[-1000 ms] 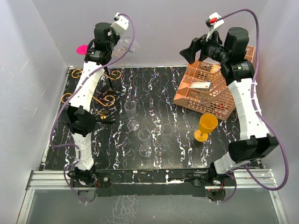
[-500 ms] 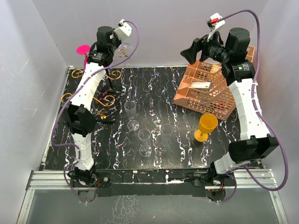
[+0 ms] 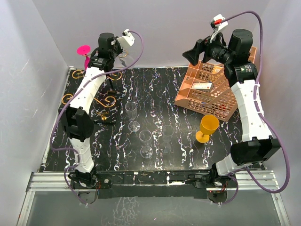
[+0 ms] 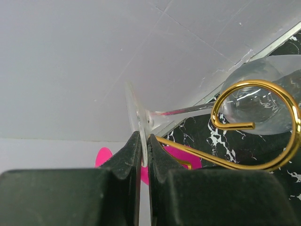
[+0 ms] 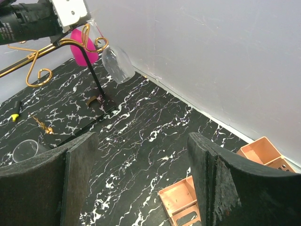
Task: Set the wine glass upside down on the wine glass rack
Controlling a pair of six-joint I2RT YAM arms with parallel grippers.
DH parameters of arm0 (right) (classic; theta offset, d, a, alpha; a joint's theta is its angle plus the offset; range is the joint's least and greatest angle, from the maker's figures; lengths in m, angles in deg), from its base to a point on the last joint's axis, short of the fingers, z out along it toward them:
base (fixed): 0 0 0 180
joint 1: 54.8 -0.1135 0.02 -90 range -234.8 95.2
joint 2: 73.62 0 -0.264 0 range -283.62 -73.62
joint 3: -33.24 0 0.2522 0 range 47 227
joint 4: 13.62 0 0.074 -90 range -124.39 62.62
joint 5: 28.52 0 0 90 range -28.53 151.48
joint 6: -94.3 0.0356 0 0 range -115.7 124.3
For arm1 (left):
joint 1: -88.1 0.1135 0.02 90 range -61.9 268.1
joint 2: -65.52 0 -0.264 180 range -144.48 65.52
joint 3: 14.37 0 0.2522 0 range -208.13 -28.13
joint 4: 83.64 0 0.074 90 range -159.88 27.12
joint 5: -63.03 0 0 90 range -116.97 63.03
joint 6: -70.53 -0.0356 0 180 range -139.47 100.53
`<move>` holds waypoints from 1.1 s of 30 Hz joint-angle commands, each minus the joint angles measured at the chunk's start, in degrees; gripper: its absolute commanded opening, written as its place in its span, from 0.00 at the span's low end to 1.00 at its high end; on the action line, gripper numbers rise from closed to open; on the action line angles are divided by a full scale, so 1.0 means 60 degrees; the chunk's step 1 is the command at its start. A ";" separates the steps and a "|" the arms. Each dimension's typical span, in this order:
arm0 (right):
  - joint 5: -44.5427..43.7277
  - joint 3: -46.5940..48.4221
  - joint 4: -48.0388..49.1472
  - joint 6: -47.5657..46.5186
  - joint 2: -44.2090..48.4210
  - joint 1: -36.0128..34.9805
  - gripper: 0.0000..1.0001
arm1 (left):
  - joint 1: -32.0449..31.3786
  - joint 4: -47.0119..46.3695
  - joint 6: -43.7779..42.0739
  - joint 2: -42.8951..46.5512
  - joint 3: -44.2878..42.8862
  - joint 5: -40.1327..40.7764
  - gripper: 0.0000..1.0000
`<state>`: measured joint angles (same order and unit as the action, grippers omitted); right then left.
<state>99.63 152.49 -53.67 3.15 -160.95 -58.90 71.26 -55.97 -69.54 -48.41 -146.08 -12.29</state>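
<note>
Two fingers of my left gripper (image 4: 143,141) clamp the wine glass (image 4: 183,111) foot, stem reaching ahead-right to the wine glass rack (image 4: 235,125) scroll; my right gripper (image 5: 141,165) gapes, well apart.

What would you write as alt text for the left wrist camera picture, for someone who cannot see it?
The left gripper pinches the thin foot of a clear wine glass, held sideways before a grey wall. Its bowl shows behind a gold curled end of the wine glass rack, with a pink shape and the black marbled table beyond.
</note>
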 commanded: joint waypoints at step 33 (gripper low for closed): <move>0.0564 -0.0380 0.0987 0.0460 0.0594 0.0491 0.84 | -0.0535 -0.0283 -0.2041 0.2281 0.1348 -0.1126 0.00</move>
<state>101.97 150.26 -51.72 4.83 -159.90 -56.63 68.57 -55.73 -80.03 -39.87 -138.50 -17.45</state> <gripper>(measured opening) 0.834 0.034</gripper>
